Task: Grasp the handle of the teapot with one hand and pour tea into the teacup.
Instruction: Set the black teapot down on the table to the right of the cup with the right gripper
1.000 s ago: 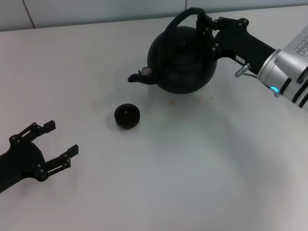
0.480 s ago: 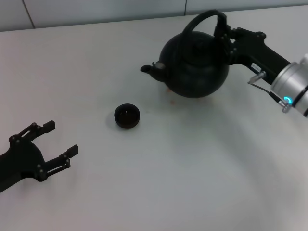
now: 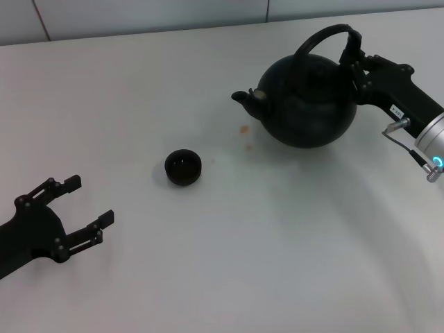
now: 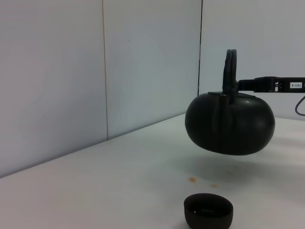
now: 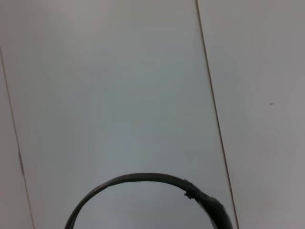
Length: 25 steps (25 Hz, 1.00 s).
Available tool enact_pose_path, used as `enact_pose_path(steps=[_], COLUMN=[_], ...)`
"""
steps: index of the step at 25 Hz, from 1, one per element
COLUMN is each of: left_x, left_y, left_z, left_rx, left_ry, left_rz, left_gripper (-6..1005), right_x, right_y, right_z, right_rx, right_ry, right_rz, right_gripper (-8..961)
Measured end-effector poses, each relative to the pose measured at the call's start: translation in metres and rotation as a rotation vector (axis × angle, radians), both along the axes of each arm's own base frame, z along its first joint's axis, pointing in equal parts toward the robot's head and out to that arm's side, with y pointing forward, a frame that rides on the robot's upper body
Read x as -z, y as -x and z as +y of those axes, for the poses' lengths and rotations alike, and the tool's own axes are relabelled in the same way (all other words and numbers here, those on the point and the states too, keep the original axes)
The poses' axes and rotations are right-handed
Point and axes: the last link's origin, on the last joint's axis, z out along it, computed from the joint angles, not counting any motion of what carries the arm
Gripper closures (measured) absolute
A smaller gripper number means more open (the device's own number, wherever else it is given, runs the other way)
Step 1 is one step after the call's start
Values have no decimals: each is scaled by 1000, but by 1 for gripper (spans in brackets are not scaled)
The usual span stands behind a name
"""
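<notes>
Teacup (image 3: 183,167) lay at eight o'clock from the teapot (image 3: 307,103), whose handle (image 3: 326,38) the right gripper (image 3: 355,59) clenched, spout toward it.

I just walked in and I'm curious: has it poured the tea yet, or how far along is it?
Done: the right end effector grips the handle and holds the teapot off the table. In hand: carrying it, upright, away to the side of the teacup. Left: whether tea is already poured can't be told. The left end effector waits open, apart.
</notes>
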Motion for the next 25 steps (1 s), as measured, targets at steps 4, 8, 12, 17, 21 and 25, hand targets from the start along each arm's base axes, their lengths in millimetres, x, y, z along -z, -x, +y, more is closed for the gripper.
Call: enact_pose_path(steps=[4,8,12,17,21,25], left_x=[0,0,1,1,1,1], left_y=[0,0,0,0,0,-1], left_z=[0,0,0,0,0,-1], left_rx=[0,0,1,1,1,1], left_ry=[1,1,2,2,2,3], left_rz=[0,0,-1,-3,-3,-3], left_gripper=[147,147,147,147,147,147], right_x=[0,2,4,7,8,8], right_y=[-1,-2,-3,-5,-5,-5], right_z=[-1,-2,-1,0,0,0], right_rx=[3,6,13,20,20,18], right_ry=[2,10,19,37,44,44], right_rz=[1,-4,-21,-52,-73,-73], right_gripper=[862,862,862,862,863,862])
